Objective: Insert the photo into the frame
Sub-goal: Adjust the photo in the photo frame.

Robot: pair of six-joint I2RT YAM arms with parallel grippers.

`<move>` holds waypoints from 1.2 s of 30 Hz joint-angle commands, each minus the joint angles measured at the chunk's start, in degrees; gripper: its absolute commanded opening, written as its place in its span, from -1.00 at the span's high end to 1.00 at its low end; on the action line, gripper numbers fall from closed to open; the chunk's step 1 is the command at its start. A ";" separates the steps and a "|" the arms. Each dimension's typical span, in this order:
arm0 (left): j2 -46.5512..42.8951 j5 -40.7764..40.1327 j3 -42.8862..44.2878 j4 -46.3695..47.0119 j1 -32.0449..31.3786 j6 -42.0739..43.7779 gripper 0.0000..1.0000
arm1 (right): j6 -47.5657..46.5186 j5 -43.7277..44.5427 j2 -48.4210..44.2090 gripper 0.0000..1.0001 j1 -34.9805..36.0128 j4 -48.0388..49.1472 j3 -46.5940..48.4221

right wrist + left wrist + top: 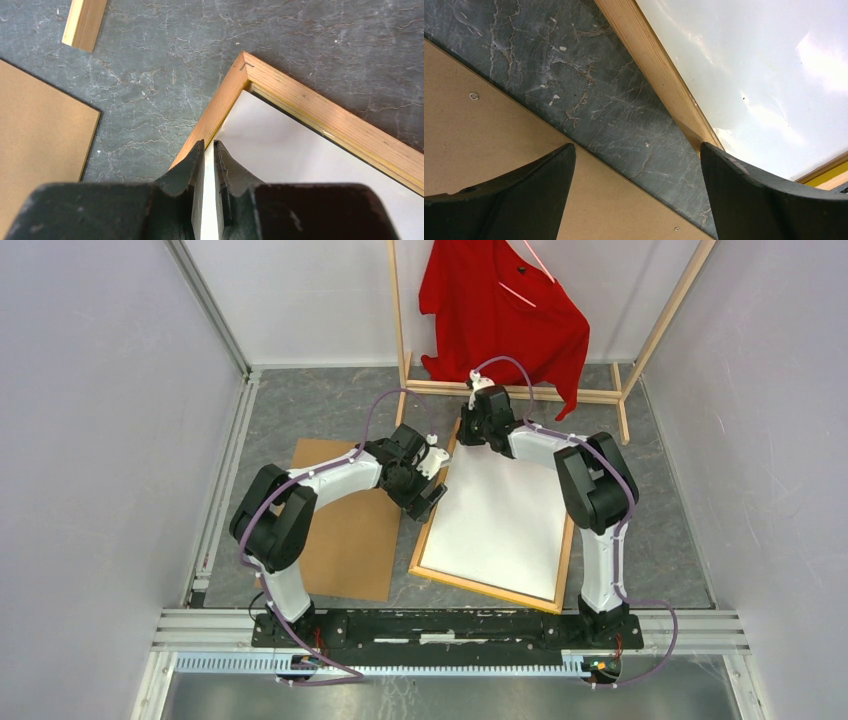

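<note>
The frame (pixel 485 588) lies back up on the table, its light wood rails showing. The photo (pixel 500 510) rests inside it with the white reverse side up. My right gripper (pixel 470 435) points down at the frame's far left corner. In the right wrist view its jaws (pixel 209 142) stand almost together over the photo (pixel 300 170), just inside the wooden rail (pixel 320 112), with only a thin slit and nothing in it. My left gripper (pixel 437 480) hovers open beside the frame's left rail (pixel 659 75), its fingertips (pixel 638 146) spread wide over the brown board's edge and the strip of table beside the rail. The glossy white photo (pixel 749 75) shows to its right.
A brown backing board (pixel 350 540) lies flat to the left of the frame, also seen under the left fingers (pixel 484 140) and in the right wrist view (pixel 40 135). A wooden clothes rack (pixel 520 392) with a red shirt (pixel 500 310) stands behind. Grey walls close both sides.
</note>
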 commanded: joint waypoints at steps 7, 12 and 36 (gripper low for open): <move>1.49 -6.07 0.56 -0.08 -0.96 1.82 -1.00 | -0.40 0.62 -5.11 0.62 -0.21 0.43 1.54; 1.02 -6.24 1.51 -0.84 -0.93 1.90 -1.00 | -0.38 1.03 -1.48 0.60 -0.35 -1.26 5.49; -15.52 -29.15 0.75 -9.30 36.72 12.50 -0.87 | 15.29 2.39 -15.59 -0.43 21.52 -0.96 -11.35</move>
